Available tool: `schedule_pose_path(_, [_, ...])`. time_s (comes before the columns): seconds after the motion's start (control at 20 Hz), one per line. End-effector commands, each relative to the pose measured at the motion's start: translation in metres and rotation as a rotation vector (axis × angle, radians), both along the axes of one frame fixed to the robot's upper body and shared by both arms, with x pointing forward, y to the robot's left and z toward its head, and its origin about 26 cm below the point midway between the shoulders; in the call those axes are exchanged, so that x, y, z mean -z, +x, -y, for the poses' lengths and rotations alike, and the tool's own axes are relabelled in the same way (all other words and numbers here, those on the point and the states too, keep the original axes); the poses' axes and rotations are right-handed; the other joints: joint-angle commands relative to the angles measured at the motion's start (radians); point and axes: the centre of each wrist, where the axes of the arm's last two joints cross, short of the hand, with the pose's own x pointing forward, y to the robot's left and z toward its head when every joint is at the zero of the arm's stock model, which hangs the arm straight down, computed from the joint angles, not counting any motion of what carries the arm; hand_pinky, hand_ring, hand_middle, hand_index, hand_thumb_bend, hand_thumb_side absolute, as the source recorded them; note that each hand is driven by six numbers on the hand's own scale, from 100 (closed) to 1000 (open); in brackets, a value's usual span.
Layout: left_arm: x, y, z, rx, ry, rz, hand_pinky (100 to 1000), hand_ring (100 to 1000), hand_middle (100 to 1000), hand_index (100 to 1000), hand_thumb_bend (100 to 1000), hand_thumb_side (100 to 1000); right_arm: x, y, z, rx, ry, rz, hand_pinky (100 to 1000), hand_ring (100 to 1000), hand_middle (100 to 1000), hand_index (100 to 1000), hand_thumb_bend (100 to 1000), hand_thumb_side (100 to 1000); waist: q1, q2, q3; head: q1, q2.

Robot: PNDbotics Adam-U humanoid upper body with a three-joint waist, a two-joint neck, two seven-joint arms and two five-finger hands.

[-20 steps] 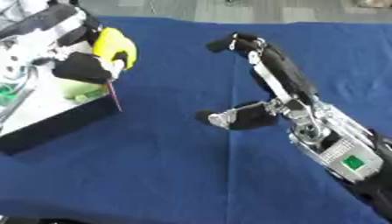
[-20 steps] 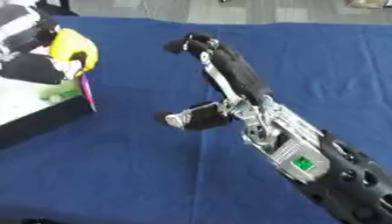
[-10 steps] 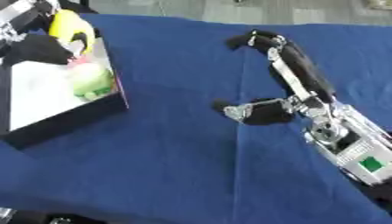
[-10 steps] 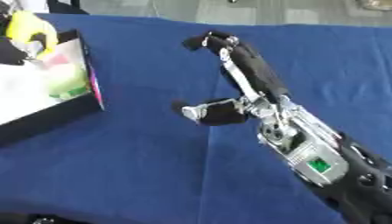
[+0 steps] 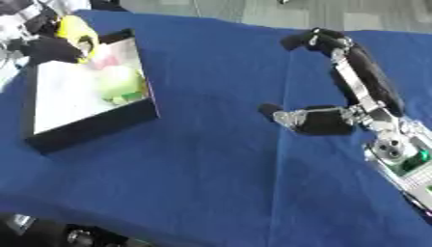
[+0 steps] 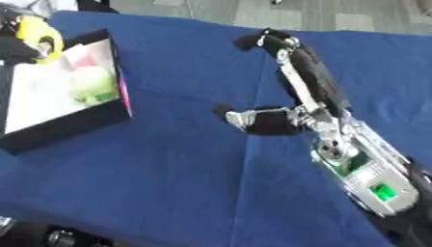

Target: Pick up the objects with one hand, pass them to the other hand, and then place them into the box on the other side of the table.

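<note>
Fingers of the left hand (image 5: 47, 46) curl round a yellow object (image 5: 74, 30), held over the far corner of the box (image 5: 93, 126), where a pale green object (image 5: 118, 82) already lies. Rounded and smooth, the yellow object looks light and perhaps slippery, best taken across its middle. Right hand (image 5: 337, 111) hangs over the blue surface (image 5: 211, 183), fingers curved, thumb out, holding nothing. Since half a second ago the view and the left hand have shifted; the right hand sits much as before
</note>
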Motion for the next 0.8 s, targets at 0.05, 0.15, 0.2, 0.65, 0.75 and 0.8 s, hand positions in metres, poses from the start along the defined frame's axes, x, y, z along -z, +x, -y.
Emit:
schedule_pose_path(0.05, [-0.003,0.007,-0.014,-0.05,-0.009,0.009,872,698,570,432,100,245,-0.009,-0.002,0.005,0.011,0.012,0.031,839,833,689,783,612,173,-0.011,-0.002,-0.002,0.017,0.005])
schedule_pose_path(0.15, [0.003,0.012,-0.019,-0.069,-0.015,0.003,874,705,583,477,100,245,-0.009,-0.002,0.005,0.019,0.016,0.027,838,832,688,782,611,173,-0.012,-0.001,-0.003,0.022,0.005])
schedule_pose_path(0.2, [0.005,0.014,-0.022,-0.077,-0.016,-0.001,877,711,594,509,100,245,-0.009,-0.002,0.005,0.022,0.018,0.026,838,832,688,782,611,174,-0.012,0.0,-0.004,0.023,0.005])
schedule_pose_path(0.65, [0.025,0.022,-0.035,-0.072,0.016,-0.04,907,794,743,854,100,584,-0.009,-0.002,0.005,0.021,0.026,0.024,841,833,688,783,588,178,-0.013,0.001,-0.008,0.022,0.005])
schedule_pose_path(0.75, [0.027,0.023,-0.037,-0.069,0.036,-0.045,929,816,769,883,220,682,-0.009,-0.002,0.005,0.018,0.028,0.023,841,833,688,783,584,179,-0.013,0.001,-0.008,0.022,0.005])
schedule_pose_path(0.8, [0.027,0.023,-0.037,-0.069,0.05,-0.045,934,824,774,887,304,734,-0.009,-0.002,0.005,0.017,0.029,0.022,841,833,688,783,581,179,-0.013,0.001,-0.008,0.022,0.005])
